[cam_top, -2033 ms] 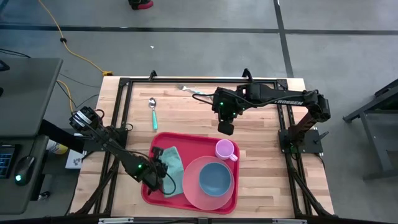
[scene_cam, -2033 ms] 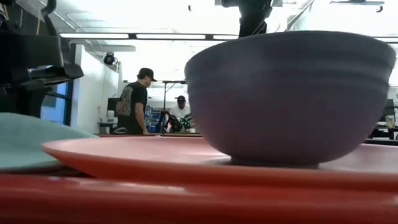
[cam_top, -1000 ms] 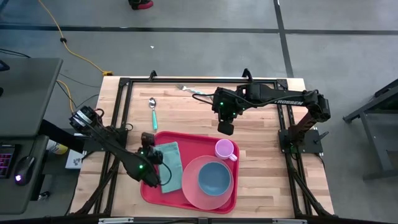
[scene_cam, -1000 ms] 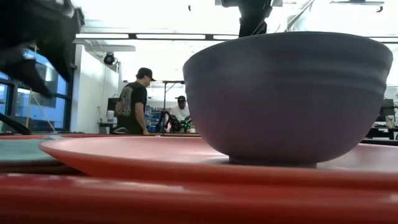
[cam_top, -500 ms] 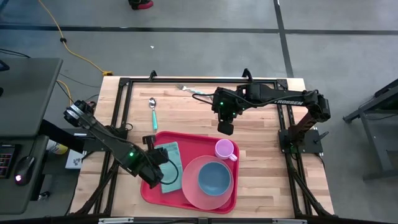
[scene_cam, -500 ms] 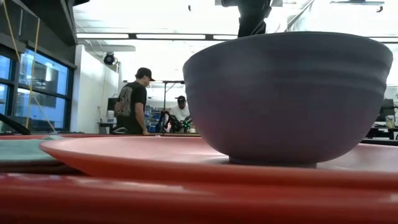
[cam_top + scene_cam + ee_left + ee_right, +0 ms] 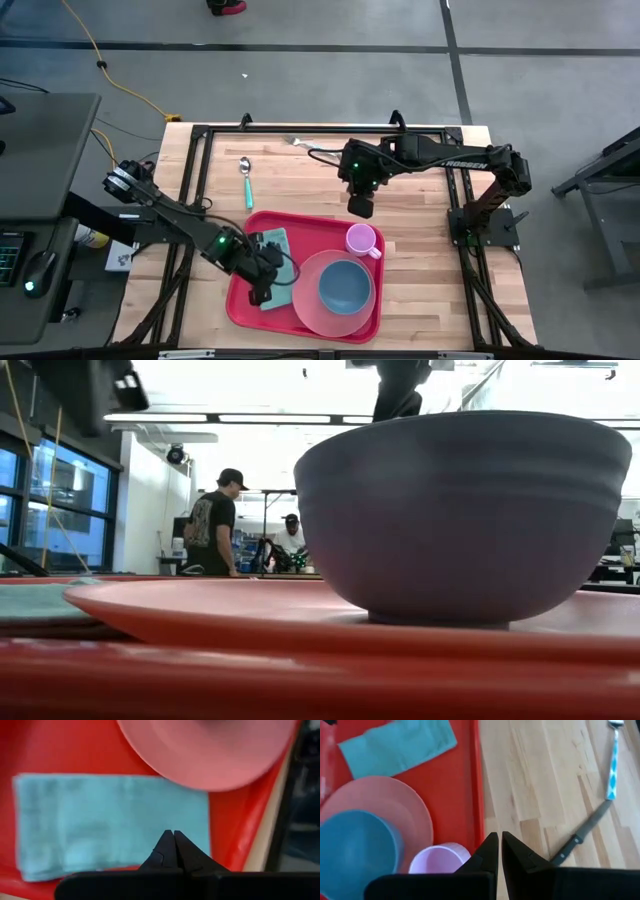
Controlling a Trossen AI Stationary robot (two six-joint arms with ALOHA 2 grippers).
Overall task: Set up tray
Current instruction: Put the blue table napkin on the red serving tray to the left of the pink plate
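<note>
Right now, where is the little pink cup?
In the high view the pink cup stands on the red tray, at its right edge, touching the pink plate that holds the blue bowl.

The tray (image 7: 240, 305) is sitting at the table's (image 7: 420, 290) near edge, and it is carrying a napkin (image 7: 277, 248) on its left side, a plate (image 7: 310, 300) to the right of that — a bowl (image 7: 345, 286) resting on it — and a cup (image 7: 362, 240) just behind the plate. Behind the tray, a spoon (image 7: 246, 180) is lying on the table at left, with a fork (image 7: 303, 144) and a knife (image 7: 580, 836) lying further back, toward the right.
</note>
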